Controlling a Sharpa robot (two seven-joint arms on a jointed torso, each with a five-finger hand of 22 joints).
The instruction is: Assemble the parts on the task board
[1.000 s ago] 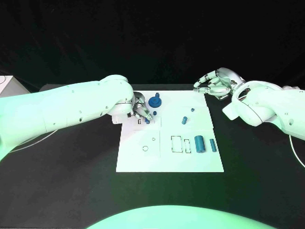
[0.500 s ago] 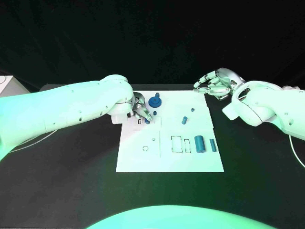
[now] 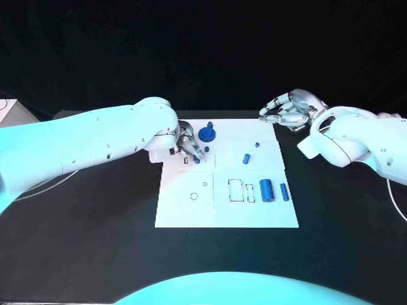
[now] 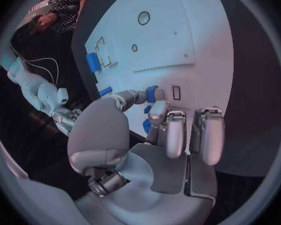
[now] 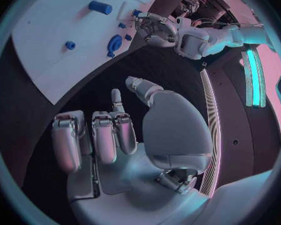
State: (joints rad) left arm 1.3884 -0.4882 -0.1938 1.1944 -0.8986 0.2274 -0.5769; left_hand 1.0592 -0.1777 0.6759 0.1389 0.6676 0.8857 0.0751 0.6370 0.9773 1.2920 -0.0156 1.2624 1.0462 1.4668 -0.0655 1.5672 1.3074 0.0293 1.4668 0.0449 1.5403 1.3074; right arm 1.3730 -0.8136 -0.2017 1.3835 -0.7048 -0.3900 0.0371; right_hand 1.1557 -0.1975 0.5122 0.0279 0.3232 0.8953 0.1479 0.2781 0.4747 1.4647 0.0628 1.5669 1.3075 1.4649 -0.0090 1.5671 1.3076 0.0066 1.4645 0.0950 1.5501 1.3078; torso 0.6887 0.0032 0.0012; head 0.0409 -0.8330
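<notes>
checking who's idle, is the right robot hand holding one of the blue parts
No, the right robot hand hangs empty with curled fingers beyond the white board's far corner, off the blue parts.

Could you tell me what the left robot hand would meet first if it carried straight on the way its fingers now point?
Most likely the small blue part at its fingertips, with the white task board just beneath. The left robot hand looks to be pinching that part already, though depth is unclear.
</notes>
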